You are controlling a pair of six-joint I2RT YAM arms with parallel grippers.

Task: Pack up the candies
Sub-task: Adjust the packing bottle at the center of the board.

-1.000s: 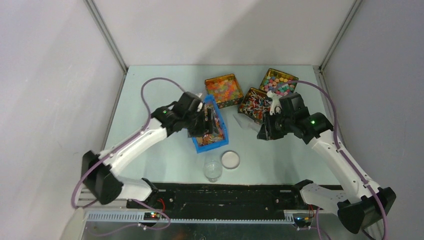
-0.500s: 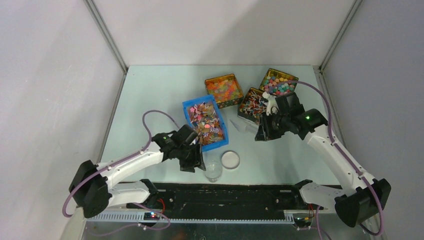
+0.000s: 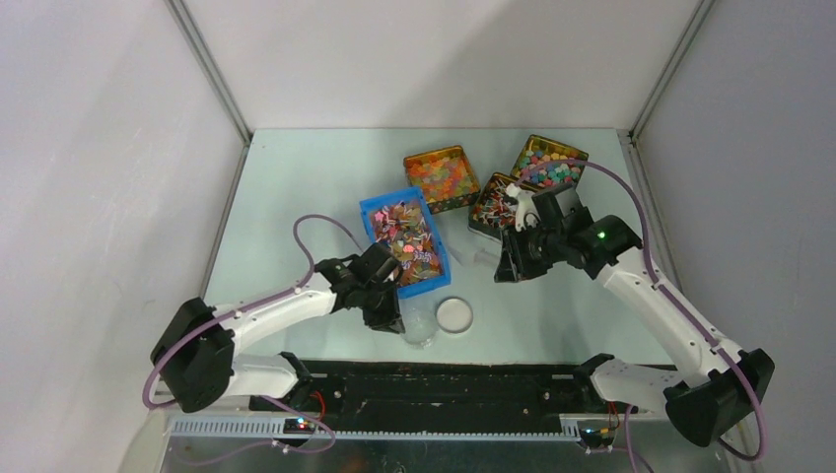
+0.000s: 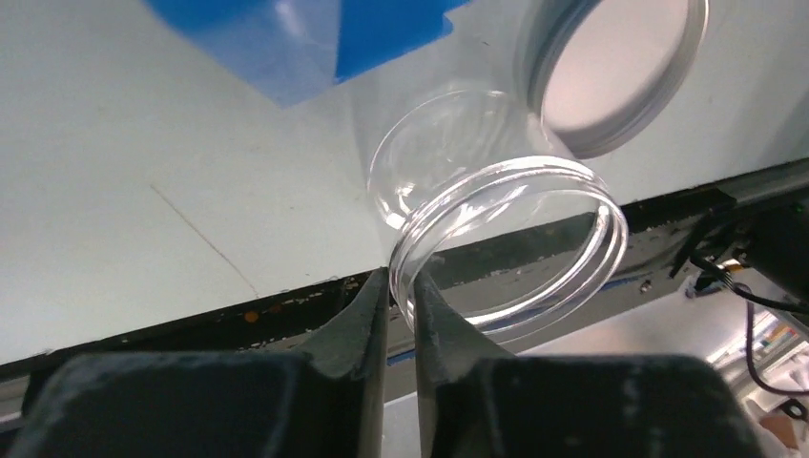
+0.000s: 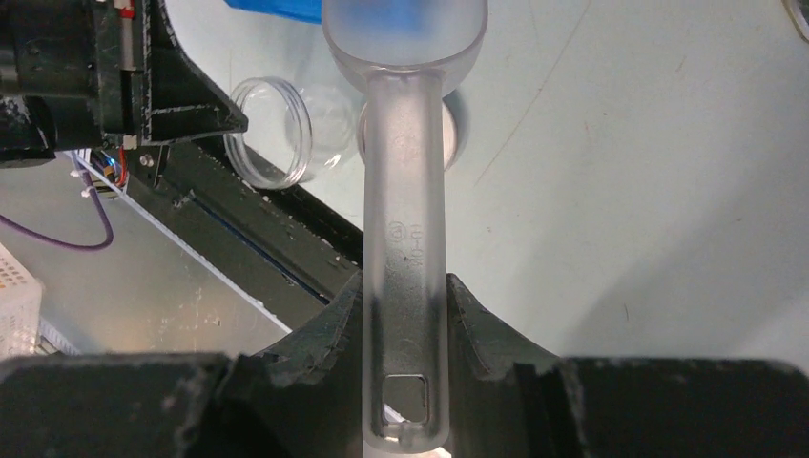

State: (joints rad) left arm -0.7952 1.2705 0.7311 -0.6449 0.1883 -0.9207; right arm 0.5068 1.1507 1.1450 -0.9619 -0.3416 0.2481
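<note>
The candies (image 3: 409, 246), small wrapped sweets in pink, red, orange and brown, fill a blue tray (image 3: 371, 214) mid-table. In front of it stands a clear jar (image 3: 420, 332) without its lid. My left gripper (image 3: 393, 317) is shut on the near side of the jar's rim (image 4: 405, 272), one finger inside and one outside. My right gripper (image 3: 510, 264) hovers right of the tray, shut on the handle of a clear plastic scoop (image 5: 405, 239). The scoop's bowl (image 5: 405, 29) points toward the tray.
A white round lid (image 3: 454, 314) lies flat just right of the jar. Three gold tins stand at the back: orange-red sweets (image 3: 441, 177), red-and-white striped pieces (image 3: 496, 204), pastel rounds (image 3: 548, 163). The black table edge (image 4: 286, 310) runs close in front of the jar.
My left arm left the blue tray, which now lies flat, swung down to the jar and closed on its rim. My right gripper drifted slightly left with the scoop.
</note>
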